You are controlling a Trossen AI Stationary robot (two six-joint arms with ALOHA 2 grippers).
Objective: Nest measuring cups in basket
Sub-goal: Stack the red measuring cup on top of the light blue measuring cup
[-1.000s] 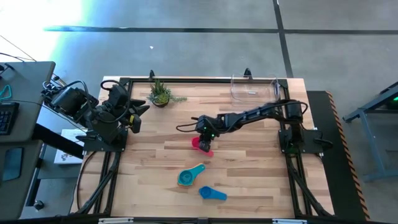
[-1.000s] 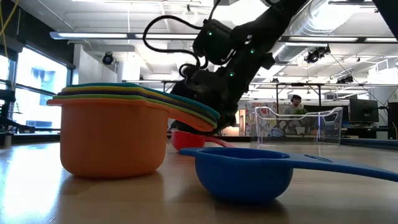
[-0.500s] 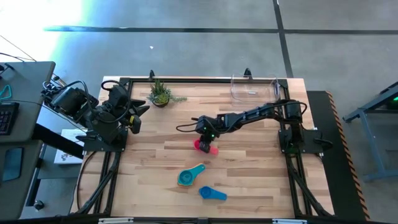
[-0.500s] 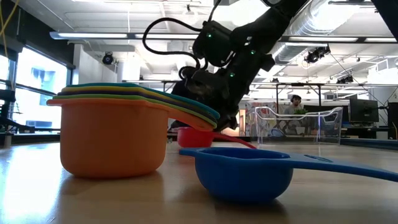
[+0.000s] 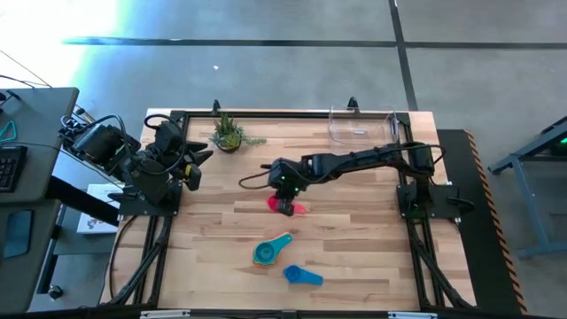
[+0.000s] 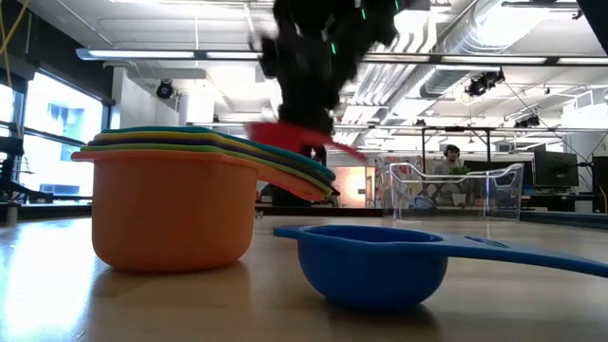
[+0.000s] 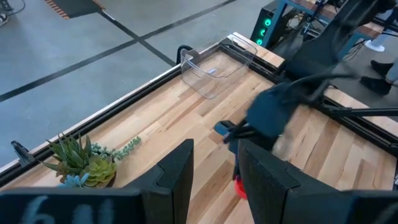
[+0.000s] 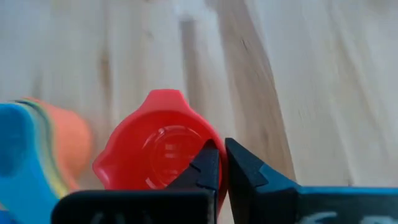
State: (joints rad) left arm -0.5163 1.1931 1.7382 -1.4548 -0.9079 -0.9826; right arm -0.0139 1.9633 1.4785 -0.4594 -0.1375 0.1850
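Note:
My right gripper is shut on a red measuring cup and holds it above the middle of the table. Nearer the front edge stands a nested stack of measuring cups, orange outermost, on its base. A blue cup rests on its base beside the stack. The clear basket stands at the far right. My left gripper waits open at the far left. My right gripper pinches the red cup's wall at the rim, on the side nearest the wrist. One finger stands over the bowl's inside, the other outside it. The fingers slant down from the table's right. The cup hangs clear of the table, its handle tipped downward.
A small potted plant stands at the far left of the table. A black frame runs around the table's edges. Bare wood lies between the lifted cup and the basket.
My right gripper has risen and gone a little toward the table's left edge. The red cup, which stood on the table, has gone up with it and now hangs clear, above the level of the stack's rims.

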